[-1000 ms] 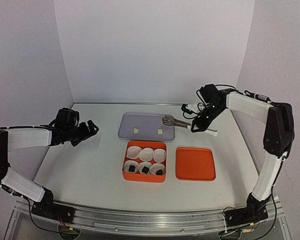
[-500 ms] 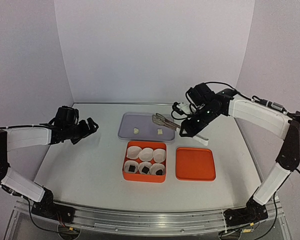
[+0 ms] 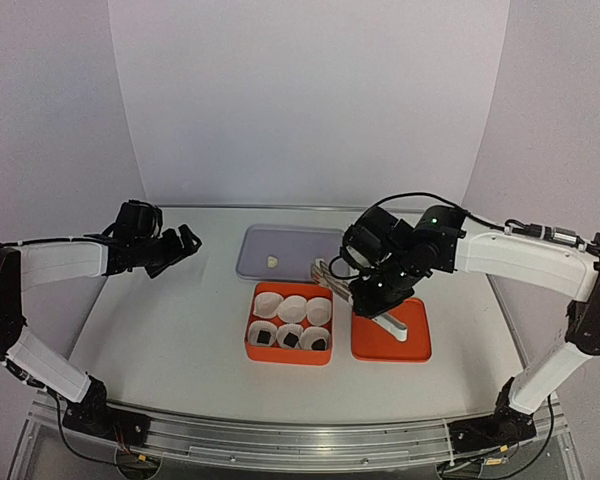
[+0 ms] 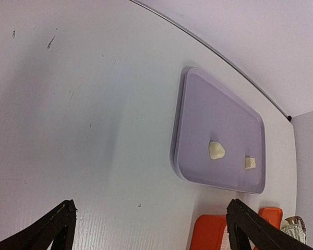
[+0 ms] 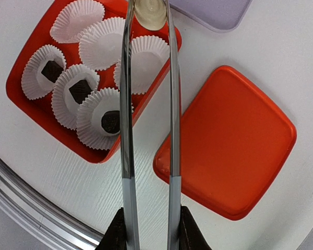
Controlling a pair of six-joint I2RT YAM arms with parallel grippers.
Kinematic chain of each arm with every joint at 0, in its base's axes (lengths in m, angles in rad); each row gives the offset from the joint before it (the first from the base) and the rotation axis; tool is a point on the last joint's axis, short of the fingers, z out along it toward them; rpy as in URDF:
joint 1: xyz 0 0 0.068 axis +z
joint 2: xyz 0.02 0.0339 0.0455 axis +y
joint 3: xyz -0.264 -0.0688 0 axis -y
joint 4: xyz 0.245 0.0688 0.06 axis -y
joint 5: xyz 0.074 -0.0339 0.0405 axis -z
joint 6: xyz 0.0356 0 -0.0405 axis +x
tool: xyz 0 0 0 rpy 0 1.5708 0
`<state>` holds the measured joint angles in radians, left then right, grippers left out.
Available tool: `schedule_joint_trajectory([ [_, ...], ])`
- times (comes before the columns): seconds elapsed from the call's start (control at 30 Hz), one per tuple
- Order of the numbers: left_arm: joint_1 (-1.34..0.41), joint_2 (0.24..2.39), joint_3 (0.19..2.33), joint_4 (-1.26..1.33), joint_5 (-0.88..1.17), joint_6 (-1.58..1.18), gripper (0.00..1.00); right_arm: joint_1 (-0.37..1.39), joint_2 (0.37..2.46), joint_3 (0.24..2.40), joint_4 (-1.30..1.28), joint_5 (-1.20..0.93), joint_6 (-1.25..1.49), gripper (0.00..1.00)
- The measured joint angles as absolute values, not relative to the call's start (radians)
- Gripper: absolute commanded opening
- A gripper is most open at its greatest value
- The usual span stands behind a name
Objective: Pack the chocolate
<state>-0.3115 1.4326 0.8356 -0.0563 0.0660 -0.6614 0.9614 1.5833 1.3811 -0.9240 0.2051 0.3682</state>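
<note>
Right gripper (image 3: 372,290) clamps the handle end of a pair of metal tongs (image 5: 126,130), whose tips hang over the far right corner of an orange box (image 3: 288,358), close to the near edge of a lilac tray (image 3: 255,245). At the left, the left gripper (image 3: 177,246) stands wide open above the bench (image 3: 170,340), well apart from box and tray.

The box holds six white paper cups (image 5: 104,44) in two rows. Each of the three near cups carries one dark chocolate cube (image 5: 79,89); the three far cups show only white paper. On the tray lie two cream chocolate pieces (image 4: 216,150), a rounded lump and a smaller square one near it. An orange lid (image 3: 415,345) lies flat on the bench just right of the box, partly under the right gripper.

The bench is white, closed in by pale lilac-grey walls (image 3: 310,100) at the back and sides.

The rounded cream piece rests to the left of the tong tips. From above, the tongs hide the square one, and whether the tips touch it cannot be told.
</note>
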Motion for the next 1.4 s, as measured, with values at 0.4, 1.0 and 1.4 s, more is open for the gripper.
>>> schedule_joint_trajectory([
  [0.4, -0.311, 1.432, 0.838, -0.071, 0.121, -0.621, 1.00, 1.181, 1.702, 1.481, -1.018, 0.444, 0.563, 0.00],
  [1.0, -0.311, 1.420, 0.837, -0.071, 0.139, -0.575, 1.00, 1.239, 1.848, 1.565, -1.086, 0.494, 0.874, 0.00],
  [1.4, -0.311, 1.420, 0.835, -0.071, 0.141, -0.572, 1.00, 1.239, 1.889, 1.587, -1.093, 0.431, 0.893, 0.00],
])
